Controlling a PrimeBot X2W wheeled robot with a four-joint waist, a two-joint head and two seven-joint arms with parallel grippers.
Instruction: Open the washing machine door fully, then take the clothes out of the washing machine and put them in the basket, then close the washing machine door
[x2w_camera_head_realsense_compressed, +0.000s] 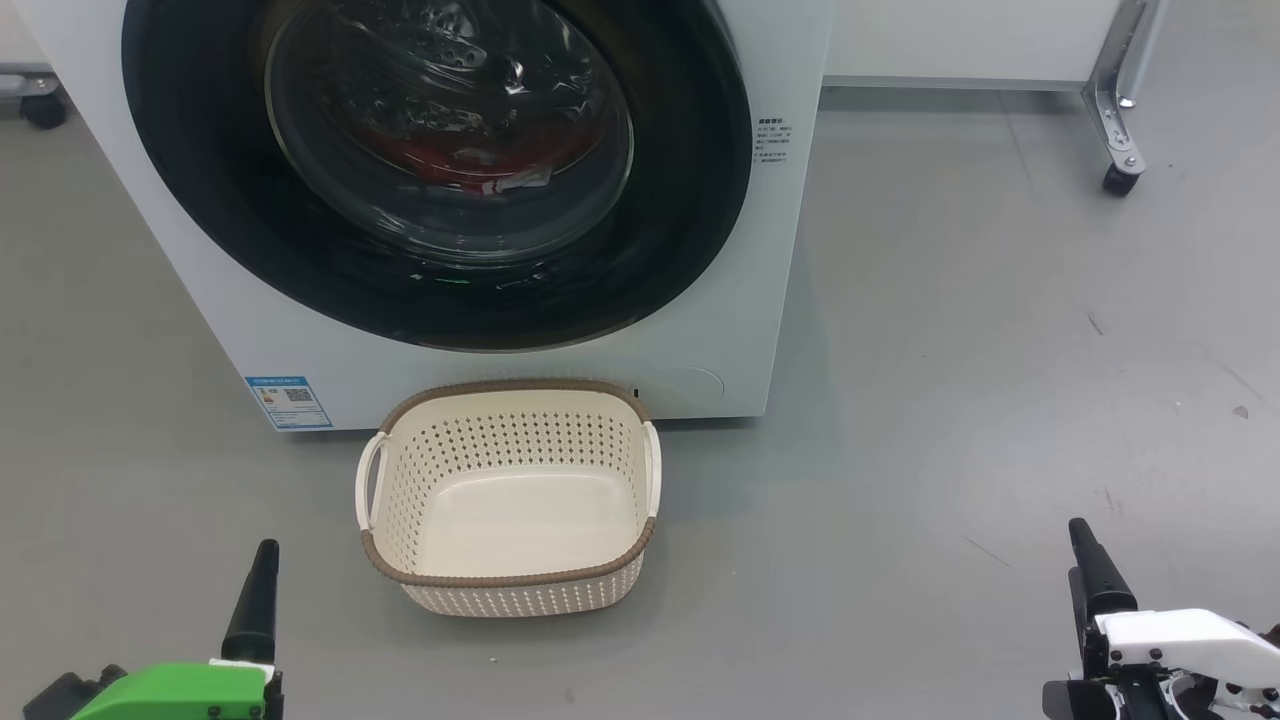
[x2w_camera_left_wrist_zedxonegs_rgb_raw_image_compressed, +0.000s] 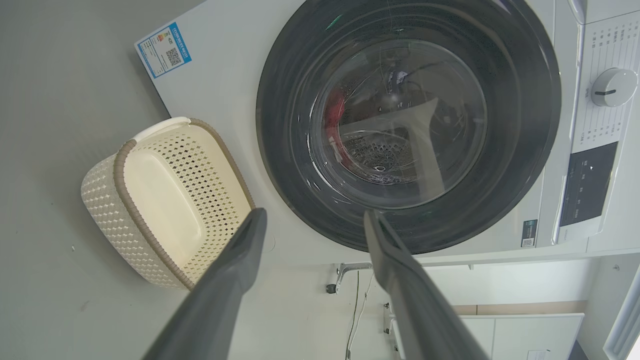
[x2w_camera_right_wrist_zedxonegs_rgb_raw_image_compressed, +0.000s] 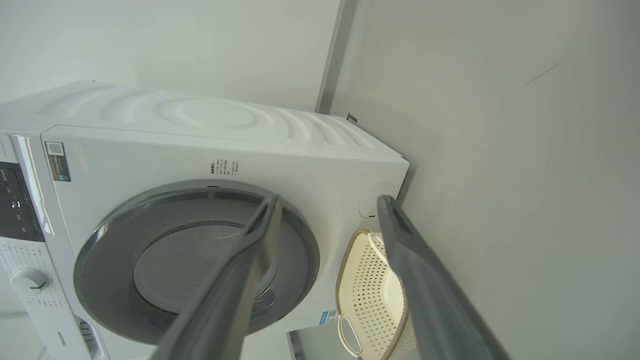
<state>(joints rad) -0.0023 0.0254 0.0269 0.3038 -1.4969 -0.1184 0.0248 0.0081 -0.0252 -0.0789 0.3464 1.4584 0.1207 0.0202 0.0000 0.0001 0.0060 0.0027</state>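
Note:
The washing machine (x2w_camera_head_realsense_compressed: 150, 230) stands in front of me, and the washing machine door (x2w_camera_head_realsense_compressed: 690, 200) lies shut against its front. Red clothes (x2w_camera_head_realsense_compressed: 450, 150) show through the glass window, also seen as a red patch of clothes (x2w_camera_left_wrist_zedxonegs_rgb_raw_image_compressed: 334, 112) in the left wrist view. On the floor just before the machine sits the basket (x2w_camera_head_realsense_compressed: 510, 386), with nothing in it. My left gripper (x2w_camera_left_wrist_zedxonegs_rgb_raw_image_compressed: 315, 215) is open and holds nothing; one of its fingers (x2w_camera_head_realsense_compressed: 255, 600) rises at the lower left, left of the basket. My right gripper (x2w_camera_right_wrist_zedxonegs_rgb_raw_image_compressed: 328, 200) is open too, and its finger (x2w_camera_head_realsense_compressed: 1095, 570) stands far right of the basket.
A blue sticker (x2w_camera_head_realsense_compressed: 288, 401) marks the machine's lower left corner. A metal leg on a caster (x2w_camera_head_realsense_compressed: 1120, 150) stands at the back right, and another caster (x2w_camera_head_realsense_compressed: 42, 108) at the back left. Grey floor (x2w_camera_head_realsense_compressed: 950, 400) spreads to the machine's right. The control dial (x2w_camera_left_wrist_zedxonegs_rgb_raw_image_compressed: 612, 87) sits above the door.

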